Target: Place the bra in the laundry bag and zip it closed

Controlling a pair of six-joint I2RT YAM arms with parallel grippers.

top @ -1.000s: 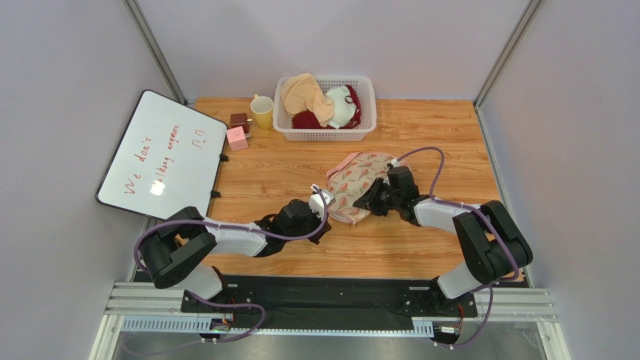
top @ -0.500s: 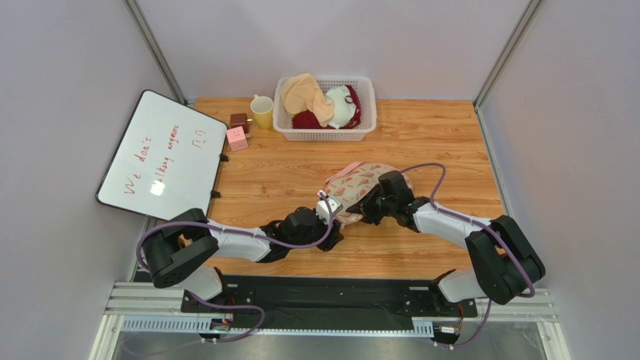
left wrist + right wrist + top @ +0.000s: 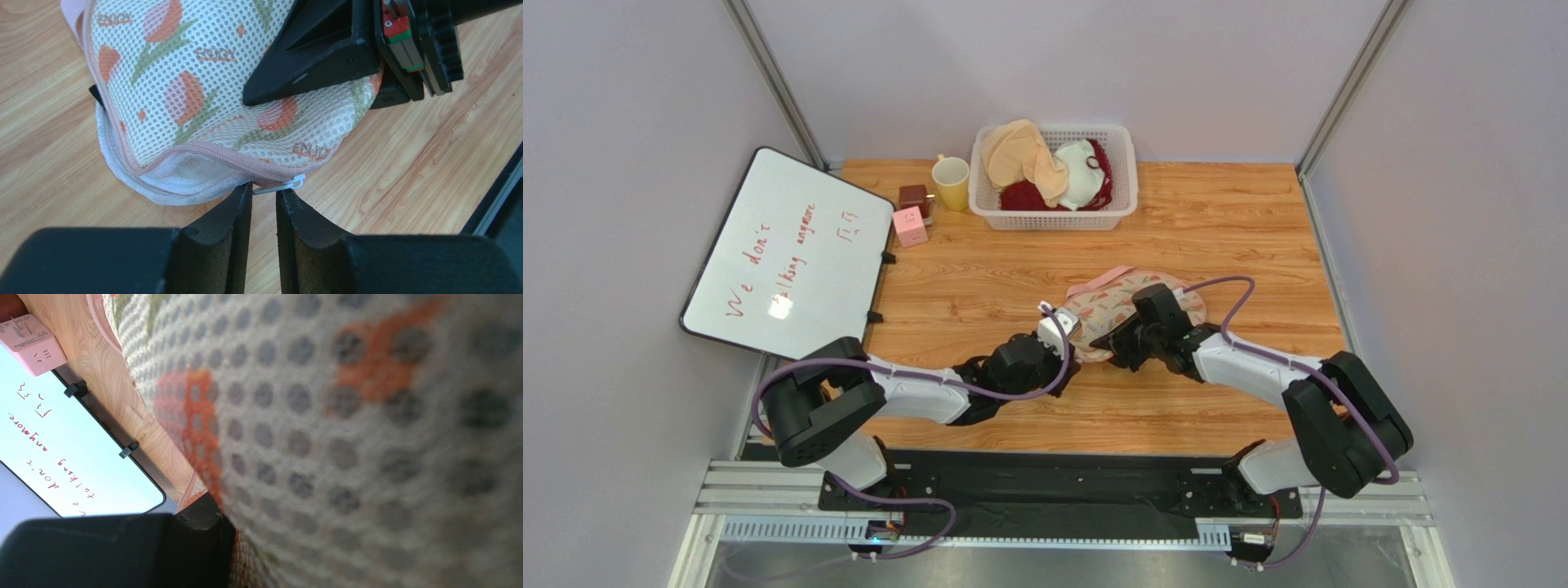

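The laundry bag (image 3: 1136, 304) lies flat at mid-table, cream mesh with pink-red prints and pink zipper edging (image 3: 184, 153). My left gripper (image 3: 1070, 348) is at its near-left end. In the left wrist view its jaws (image 3: 264, 191) stand a narrow gap apart, with the white zipper pull (image 3: 279, 185) lying across their tips. My right gripper (image 3: 1114, 346) is shut on the bag's near edge; one of its fingers (image 3: 196, 530) shows against the mesh (image 3: 344, 429). The grey bra is hidden; only a small black bit (image 3: 95, 93) pokes out at the bag's edge.
A white slatted basket (image 3: 1109, 218) at the back holds a beige bra, a pale mint-white cloth and a dark-red garment. A yellow cup (image 3: 951, 184), a brown cube (image 3: 914, 197) and a pink cube (image 3: 909, 227) stand to its left. A whiteboard (image 3: 787, 251) leans at the left.
The bag has turned and flattened, now lying more crosswise. My right gripper moved nearer with it. My left gripper moved right to the bag's near end.
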